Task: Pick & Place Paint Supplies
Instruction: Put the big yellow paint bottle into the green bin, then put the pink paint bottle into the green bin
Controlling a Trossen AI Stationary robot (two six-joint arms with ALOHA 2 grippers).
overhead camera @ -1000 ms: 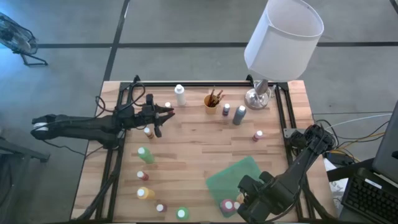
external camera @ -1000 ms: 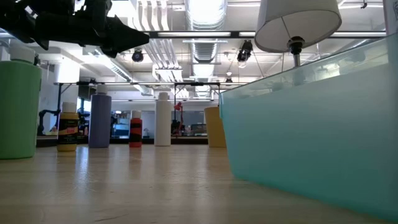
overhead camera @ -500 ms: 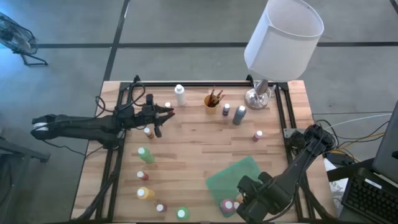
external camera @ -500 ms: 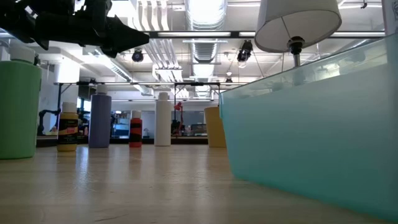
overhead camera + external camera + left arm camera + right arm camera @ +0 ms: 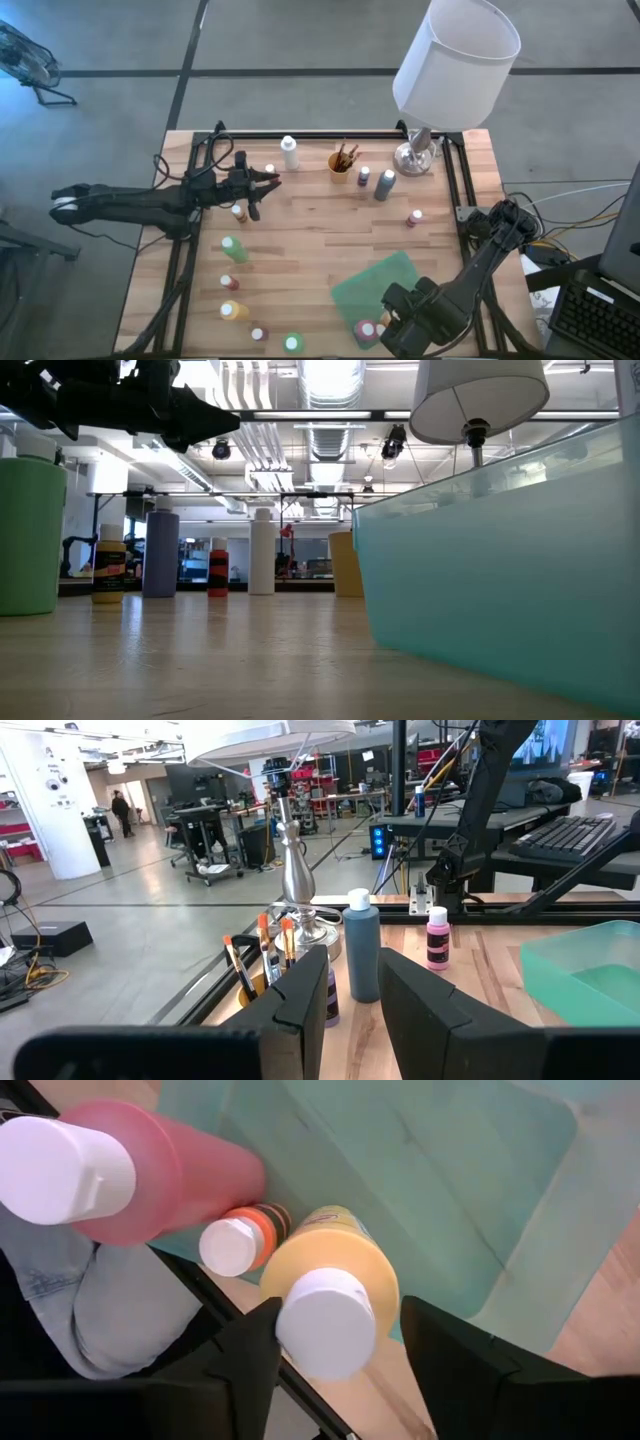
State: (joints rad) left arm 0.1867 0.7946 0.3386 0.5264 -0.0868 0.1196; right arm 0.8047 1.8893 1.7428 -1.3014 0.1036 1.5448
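Observation:
A see-through teal bin (image 5: 372, 280) sits on the wooden table near its front right. Standing in it are a pink bottle (image 5: 170, 1175), a small orange bottle (image 5: 245, 1235) and a yellow-orange bottle (image 5: 335, 1260) with a white cap. My right gripper (image 5: 340, 1315) points down over the bin and is open, one finger on each side of that cap. My left gripper (image 5: 268, 182) hangs level above the table's far left, open with a narrow gap and nothing between its fingers (image 5: 300, 990). More bottles stand loose on the table. My right gripper comes from above at the yellow-orange bottle's white cap (image 5: 325, 1330). A gap shows between the cap and one finger (image 5: 450, 1360). The other finger (image 5: 245, 1355) lines up with the cap's edge, and I cannot tell whether it touches. The bottle stands upright in the bin.
A white-shaded lamp (image 5: 455, 60) stands at the far right. A yellow cup of brushes (image 5: 341, 162), a white bottle (image 5: 290, 152) and grey bottles (image 5: 385, 185) stand beside it. Green (image 5: 233, 250) and yellow (image 5: 232, 310) bottles stand at the near left.

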